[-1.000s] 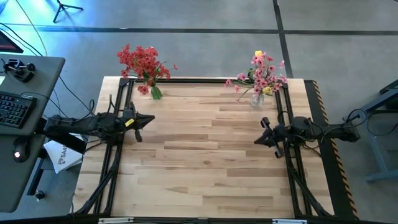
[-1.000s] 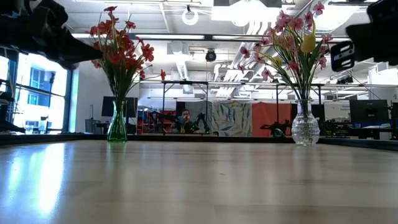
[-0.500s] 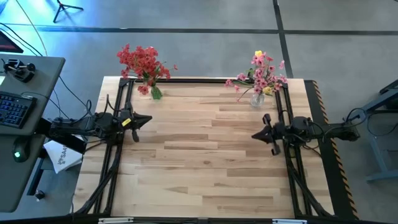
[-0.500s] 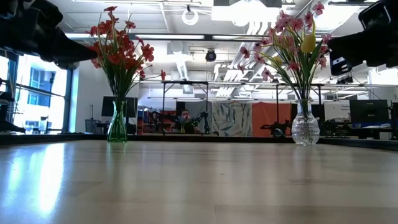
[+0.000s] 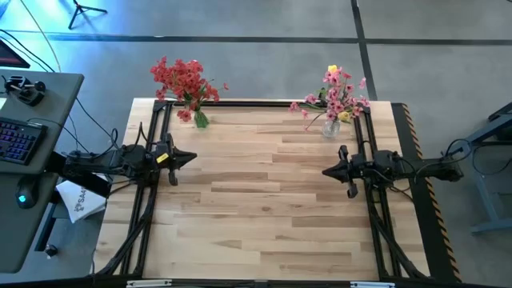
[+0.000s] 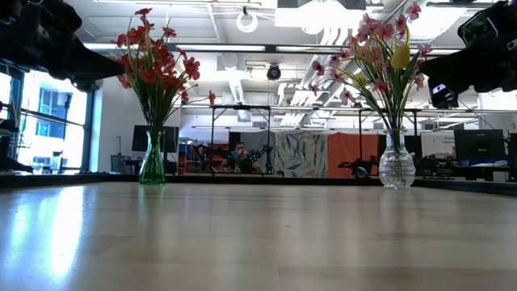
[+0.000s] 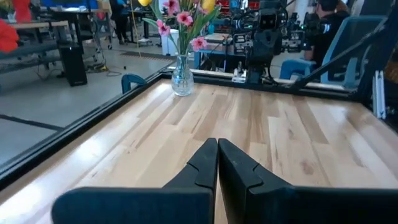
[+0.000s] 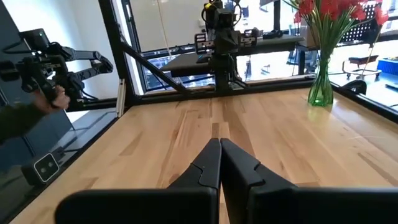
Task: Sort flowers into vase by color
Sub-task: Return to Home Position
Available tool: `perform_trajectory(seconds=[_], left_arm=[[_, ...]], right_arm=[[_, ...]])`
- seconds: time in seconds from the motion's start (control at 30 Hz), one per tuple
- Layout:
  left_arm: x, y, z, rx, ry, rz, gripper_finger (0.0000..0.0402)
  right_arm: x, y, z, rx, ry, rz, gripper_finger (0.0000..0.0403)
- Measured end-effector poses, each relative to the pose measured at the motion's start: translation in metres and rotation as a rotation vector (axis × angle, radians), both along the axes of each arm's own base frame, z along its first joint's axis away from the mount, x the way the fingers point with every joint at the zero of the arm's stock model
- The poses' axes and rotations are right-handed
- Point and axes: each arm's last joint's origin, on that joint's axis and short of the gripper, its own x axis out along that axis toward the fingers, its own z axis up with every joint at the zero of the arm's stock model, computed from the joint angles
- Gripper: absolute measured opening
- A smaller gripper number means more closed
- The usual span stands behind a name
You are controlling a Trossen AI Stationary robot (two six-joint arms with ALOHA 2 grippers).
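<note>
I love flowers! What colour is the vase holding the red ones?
Green. The vase shows best in the low view.

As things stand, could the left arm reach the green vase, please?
Probably yes: the left gripper, shut and empty, has only bare tabletop between it and the green vase.

Left tool (image 5: 192,158) and right tool (image 5: 325,170) slightly shifted, seemingly straighter.

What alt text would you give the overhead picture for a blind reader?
A wooden table holds a green vase of red flowers at its top left corner and a clear vase of pink flowers top right. The left gripper and right gripper face each other over it, jaws shut.
</note>
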Motion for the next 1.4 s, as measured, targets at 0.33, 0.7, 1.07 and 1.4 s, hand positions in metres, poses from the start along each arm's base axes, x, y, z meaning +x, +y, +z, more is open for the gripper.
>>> perform_trajectory(seconds=[0.33,0.7,1.07,1.4], left_arm=[[0.0,0.0,0.0,-0.022,-0.006,0.002,0.0],[0.0,0.0,0.0,-0.021,-0.006,0.002,0.0],[0.0,0.0,0.0001,-0.022,-0.006,0.003,0.0],[0.0,0.0,0.0,-0.021,-0.006,0.003,0.0]], right_arm=[[0.0,0.0,0.0001,0.012,0.001,0.0,0.0],[0.0,0.0,0.0,0.012,0.001,-0.001,0.0],[0.0,0.0,0.0,0.012,0.001,0.0,0.0],[0.0,0.0,0.0,0.012,0.001,-0.001,0.0]])
